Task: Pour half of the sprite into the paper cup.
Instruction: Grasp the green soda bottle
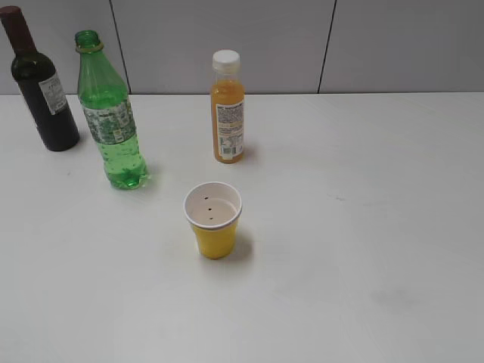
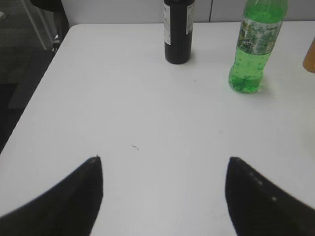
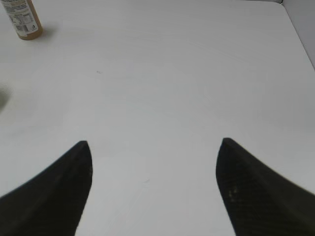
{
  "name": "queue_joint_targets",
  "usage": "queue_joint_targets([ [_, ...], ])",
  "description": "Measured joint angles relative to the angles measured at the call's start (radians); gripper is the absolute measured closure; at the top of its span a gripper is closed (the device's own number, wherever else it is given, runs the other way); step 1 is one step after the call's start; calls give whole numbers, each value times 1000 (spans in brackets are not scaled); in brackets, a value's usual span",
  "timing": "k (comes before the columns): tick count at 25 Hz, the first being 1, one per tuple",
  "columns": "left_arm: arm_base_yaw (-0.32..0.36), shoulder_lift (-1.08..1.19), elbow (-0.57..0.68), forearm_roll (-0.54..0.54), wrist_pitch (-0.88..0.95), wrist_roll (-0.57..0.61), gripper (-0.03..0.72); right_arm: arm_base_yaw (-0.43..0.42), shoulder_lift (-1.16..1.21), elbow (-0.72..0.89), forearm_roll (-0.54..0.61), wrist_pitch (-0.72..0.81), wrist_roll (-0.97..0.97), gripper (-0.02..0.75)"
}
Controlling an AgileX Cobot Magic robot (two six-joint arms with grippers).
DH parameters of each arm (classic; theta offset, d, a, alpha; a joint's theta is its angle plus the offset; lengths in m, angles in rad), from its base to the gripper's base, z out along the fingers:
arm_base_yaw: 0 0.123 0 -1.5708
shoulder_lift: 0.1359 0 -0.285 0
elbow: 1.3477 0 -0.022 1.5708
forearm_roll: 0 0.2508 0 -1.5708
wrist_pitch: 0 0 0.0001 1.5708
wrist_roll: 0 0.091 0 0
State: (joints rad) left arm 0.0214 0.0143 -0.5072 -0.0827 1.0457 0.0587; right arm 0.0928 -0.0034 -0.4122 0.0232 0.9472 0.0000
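The sprite (image 1: pixel 112 121) is a tall green plastic bottle with no cap. It stands upright on the white table at the left. It also shows in the left wrist view (image 2: pixel 253 46) at the top right. The paper cup (image 1: pixel 214 220) is yellow with a white inside and stands upright in front of the middle; no liquid shows in it. My left gripper (image 2: pixel 163 160) is open and empty, well short of the sprite. My right gripper (image 3: pixel 154 143) is open and empty over bare table. Neither gripper shows in the exterior view.
A dark wine bottle (image 1: pixel 41 87) stands at the far left, behind the sprite, and shows in the left wrist view (image 2: pixel 178 30). An orange juice bottle (image 1: pixel 228 110) with a white cap stands behind the cup and shows in the right wrist view (image 3: pixel 22 18). The table's left edge (image 2: pixel 37 93) is near.
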Motion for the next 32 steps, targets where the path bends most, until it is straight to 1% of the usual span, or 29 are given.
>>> queue_joint_targets([
  [26,0,0,0,0,0,0,99,0,0,0,0,0,0,151],
  [32,0,0,0,-37,-2,0,99,0,0,0,0,0,0,152],
])
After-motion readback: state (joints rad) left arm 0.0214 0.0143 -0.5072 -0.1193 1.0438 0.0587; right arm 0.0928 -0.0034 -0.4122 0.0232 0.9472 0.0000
